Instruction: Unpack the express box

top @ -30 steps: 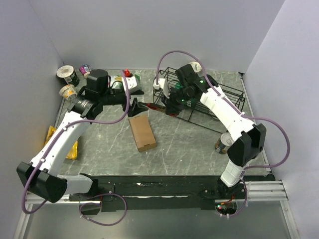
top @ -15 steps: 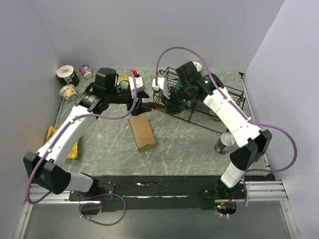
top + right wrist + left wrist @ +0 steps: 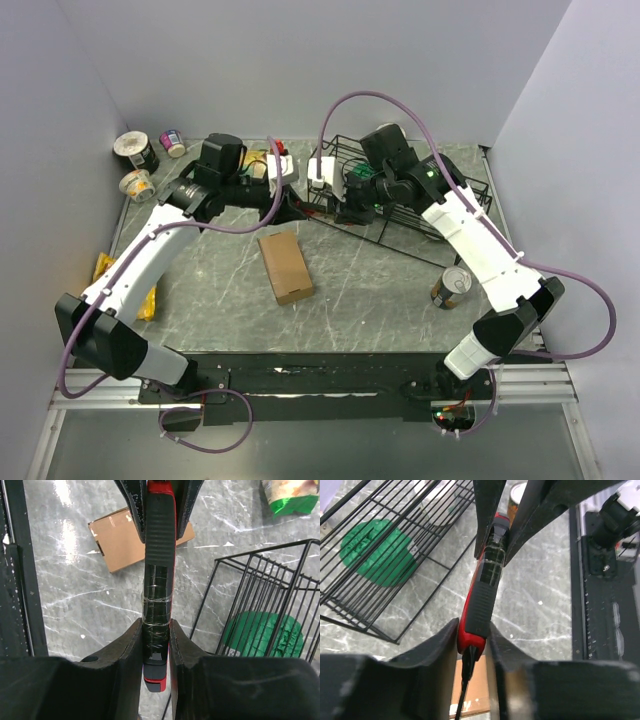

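Observation:
The express box [image 3: 284, 266] is a flat brown carton lying closed on the marble table in front of both arms; part of it shows under the left jaws [image 3: 472, 690] and past the knife [image 3: 117, 542]. A red and black utility knife [image 3: 482, 592] hangs in the air above the table, held at both ends. My left gripper [image 3: 472, 630] is shut on its red butt end. My right gripper [image 3: 156, 630] is shut on its taped black end [image 3: 159, 570]. In the top view the two grippers [image 3: 292, 206] [image 3: 335, 206] meet nose to nose behind the box.
A black wire basket [image 3: 440, 200] stands at the back right with a green packet [image 3: 260, 635] inside. A can [image 3: 452, 287] sits at the right, a yellow bag [image 3: 105, 280] at the left edge, and cups [image 3: 135, 150] in the back left corner.
My left arm swung right toward the right gripper, and its jaws closed onto the knife's red end. The right gripper kept its hold and shifted slightly back.

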